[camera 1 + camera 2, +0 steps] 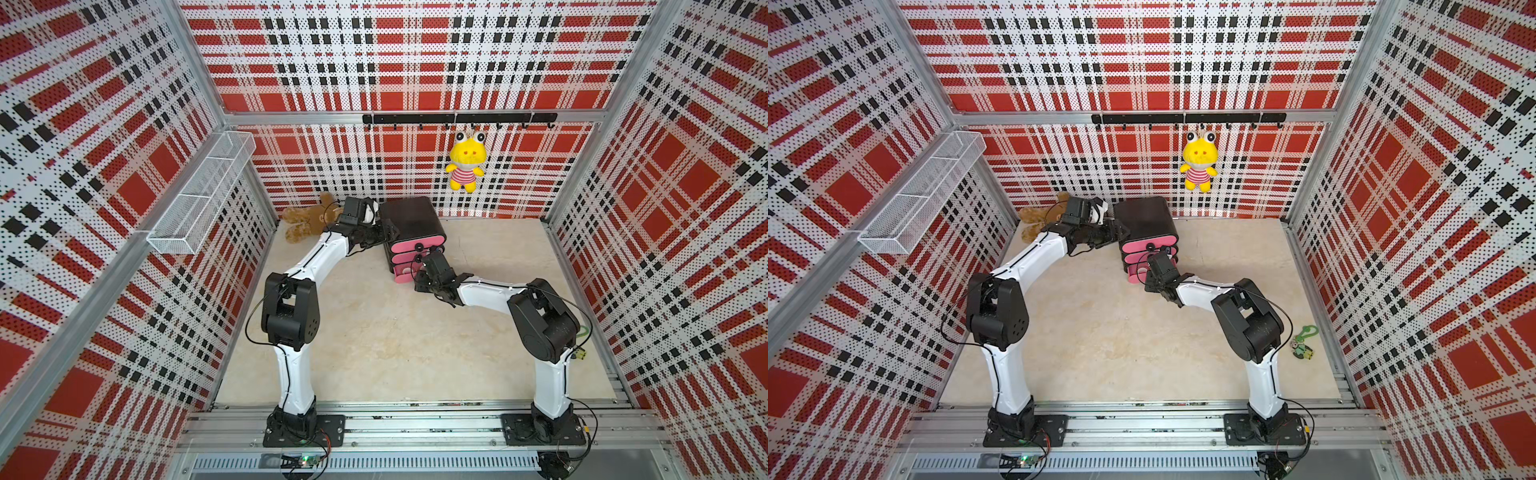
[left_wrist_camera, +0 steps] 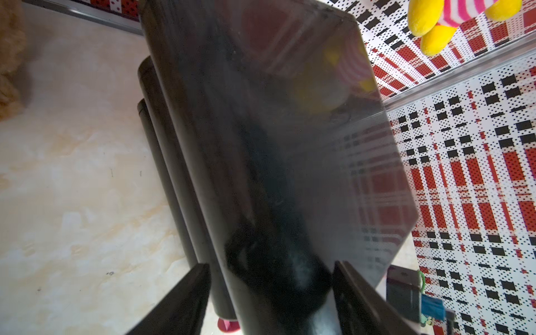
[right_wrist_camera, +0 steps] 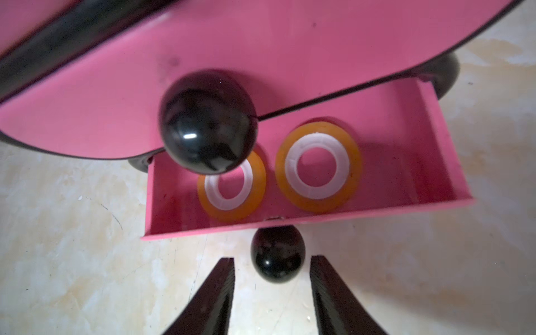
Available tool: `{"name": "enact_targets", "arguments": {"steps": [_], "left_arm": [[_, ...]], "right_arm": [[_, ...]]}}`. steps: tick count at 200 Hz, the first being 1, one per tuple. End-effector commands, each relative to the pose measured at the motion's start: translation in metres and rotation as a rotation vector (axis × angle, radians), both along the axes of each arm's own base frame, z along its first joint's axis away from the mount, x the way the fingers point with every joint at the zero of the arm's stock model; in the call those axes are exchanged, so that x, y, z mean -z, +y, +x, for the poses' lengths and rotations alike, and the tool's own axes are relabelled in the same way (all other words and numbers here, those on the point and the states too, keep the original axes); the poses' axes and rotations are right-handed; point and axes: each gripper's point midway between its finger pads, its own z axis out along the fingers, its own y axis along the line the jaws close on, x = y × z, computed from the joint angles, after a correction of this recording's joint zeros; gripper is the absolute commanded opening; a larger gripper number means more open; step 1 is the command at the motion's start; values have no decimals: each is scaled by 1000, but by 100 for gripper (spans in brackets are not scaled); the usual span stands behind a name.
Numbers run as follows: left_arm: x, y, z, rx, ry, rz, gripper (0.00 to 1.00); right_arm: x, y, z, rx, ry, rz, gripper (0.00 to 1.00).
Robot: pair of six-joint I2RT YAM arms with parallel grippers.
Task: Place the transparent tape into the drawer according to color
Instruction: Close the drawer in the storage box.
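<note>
Right now the black chest [image 1: 411, 220] sits toward the back of the table [image 1: 374, 340], with both arms reaching in to it. Its bottom drawer [image 3: 435, 162] stands open. Two orange tape rings lie flat on the pink drawer floor, side by side but not touching. One ring [image 3: 317, 206] shows whole in the right wrist view. The other ring [image 3: 232, 216] is partly hidden behind the round black knob of the drawer above [image 3: 208, 121].

The right claw [image 3: 272, 261] hangs low in front of the open drawer. Its two fingers are parted on either side of the bottom knob [image 3: 278, 255], with a clear gap on each side, so it has hold of nothing. The tape lies just past that knob, inside the drawer's front wall. It is near the claw but apart from it, with the knob and the wall between them.

The left claw [image 2: 272, 266] is up at the chest's top, on the side toward the brown teddy [image 1: 307, 220]. Its fingers straddle the edge of the black shell, which fills the space between them, so it looks clamped on the chest. No tape shows in its wrist view.

A yellow plush toy [image 1: 465, 160] hangs on the back wall above the chest.
</note>
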Motion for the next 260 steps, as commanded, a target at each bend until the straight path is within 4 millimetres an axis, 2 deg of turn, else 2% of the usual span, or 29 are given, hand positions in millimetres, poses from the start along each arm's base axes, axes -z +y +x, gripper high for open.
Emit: {"name": "enact_targets", "arguments": {"steps": [1,40,181,220,260], "left_arm": [[7,0,2,15,14,14,73],[8,-1,2,19,15,13,73],[11,-2,2,28,23,9,73],[11,-1,2,29,24,10,73],[12,-3,1,38,27,12,73]], "right_arm": [[7,2,11,5,-1,-16,49],[13,3,20,15,-7,-32,45],[-6,0,53,87,-116,-16,44],[-4,-2,52,97,-151,2,44],[4,-11,36,99,-182,30,45]]}}
